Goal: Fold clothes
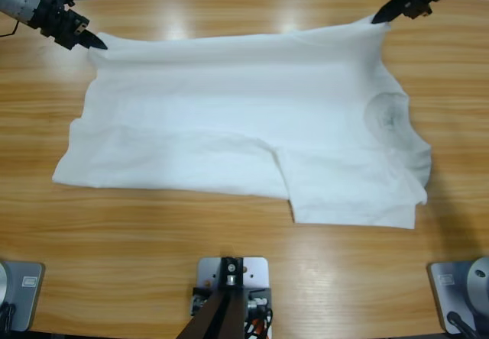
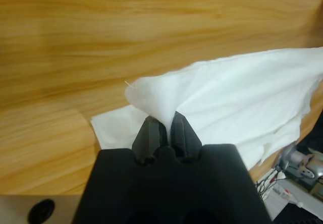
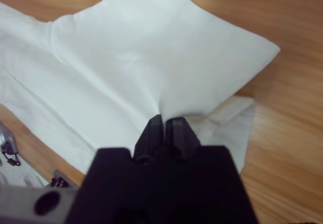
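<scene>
- The left gripper point(image 1: 98, 43) comes in from the upper left corner of the high view. Its jaws are closed on the far left corner of the T-shirt point(image 1: 252, 117).
- In the left wrist view, the left gripper point(image 2: 162, 125) pinches a plain peak of white cloth point(image 2: 227, 98) narrowly between the jaws. The cloth is lifted a little, and a lower layer lies flat on the counter point(image 2: 126, 32) beneath it.
- The T-shirt is spread sideways across the middle of the wooden counter point(image 1: 229, 263). Its ribbed neck point(image 1: 386, 114) is towards the right and its straight edge towards the left. Its far edge is drawn taut between the two grippers. The near part lies in overlapping layers, with a flap reaching closest to the counter's near side at the right.
- The right gripper point(image 1: 378, 18) enters at the upper right corner, and its jaws are shut on the far right corner of the T-shirt.
- In the right wrist view, the right gripper point(image 3: 164, 123) clamps a gathered pinch of cloth point(image 3: 151, 52), and a seam shows at the upper left.
</scene>
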Motion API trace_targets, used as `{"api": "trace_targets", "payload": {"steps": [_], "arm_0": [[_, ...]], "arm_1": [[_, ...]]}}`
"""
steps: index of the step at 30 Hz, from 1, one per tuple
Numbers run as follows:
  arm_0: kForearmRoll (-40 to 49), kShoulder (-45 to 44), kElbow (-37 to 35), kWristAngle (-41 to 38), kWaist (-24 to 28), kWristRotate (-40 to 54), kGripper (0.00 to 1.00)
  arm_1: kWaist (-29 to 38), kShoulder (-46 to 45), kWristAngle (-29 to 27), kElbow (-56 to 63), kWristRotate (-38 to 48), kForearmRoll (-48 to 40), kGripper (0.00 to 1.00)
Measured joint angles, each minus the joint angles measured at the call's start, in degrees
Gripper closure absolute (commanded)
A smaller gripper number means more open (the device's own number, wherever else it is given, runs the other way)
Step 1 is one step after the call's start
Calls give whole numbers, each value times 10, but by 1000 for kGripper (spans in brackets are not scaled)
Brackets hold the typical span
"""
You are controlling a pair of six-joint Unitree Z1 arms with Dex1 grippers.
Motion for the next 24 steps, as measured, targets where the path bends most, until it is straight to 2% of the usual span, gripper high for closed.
{"api": "trace_targets", "payload": {"steps": [12,24], "arm_0": [[0,-28,70,-12,3,22,1000],[-10,-46,148,-13,3,45,1000]], "arm_1": [[0,-101,-2,201,0,-66,1000],[0,-138,-5,269,-2,-88,1000]]}}
